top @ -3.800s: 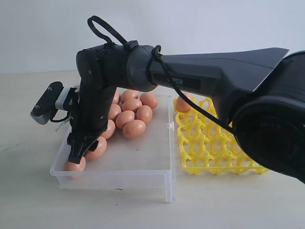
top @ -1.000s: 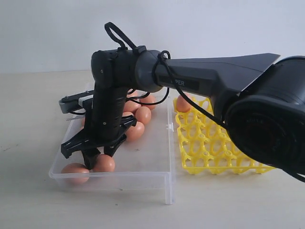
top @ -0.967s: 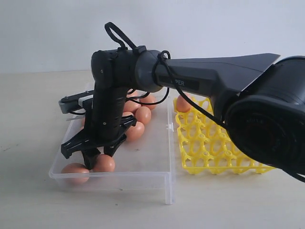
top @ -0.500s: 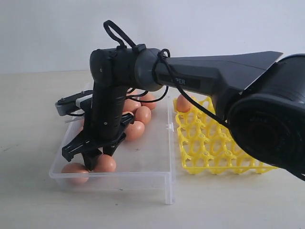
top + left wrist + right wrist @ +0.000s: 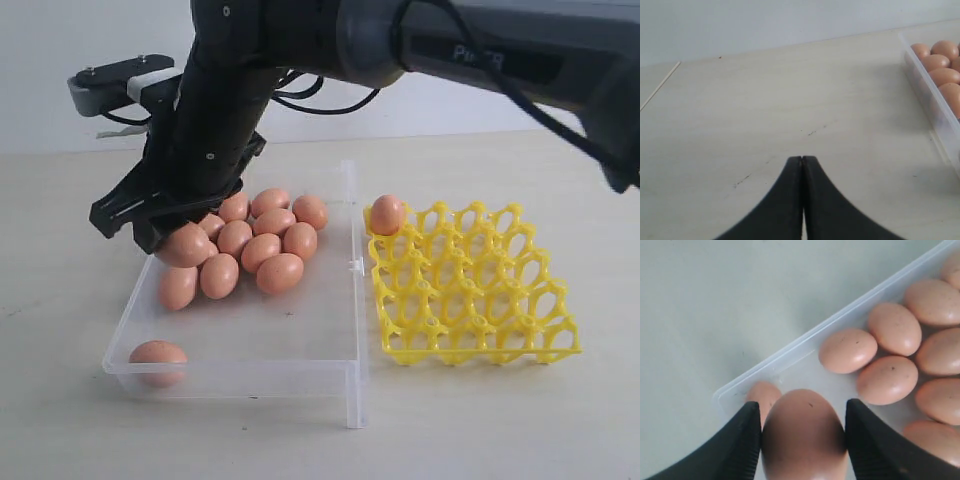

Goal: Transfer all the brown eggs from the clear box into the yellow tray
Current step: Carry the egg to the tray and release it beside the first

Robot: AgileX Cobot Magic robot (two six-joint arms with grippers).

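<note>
My right gripper [image 5: 165,232] is shut on a brown egg [image 5: 188,247] and holds it in the air above the left side of the clear box [image 5: 300,345]. In the right wrist view the held egg [image 5: 804,432] fills the gap between the two black fingers [image 5: 747,440]. Several brown eggs [image 5: 262,235] lie clustered at the back of the box, and one egg [image 5: 158,355] lies alone in its front left corner. One egg [image 5: 387,214] sits in a back corner cup of the yellow tray [image 5: 470,290]. My left gripper [image 5: 802,159] is shut and empty over bare table beside the box wall [image 5: 935,107].
The yellow tray stands right of the clear box, nearly touching it. The right arm's dark links [image 5: 420,40] span the top of the exterior view. Pale tabletop [image 5: 60,300] stretches left of the box, with a white wall behind.
My right gripper has risen from the box's front left floor with one egg clamped in it. The other egg stays in that corner. The arm now sits much higher.
</note>
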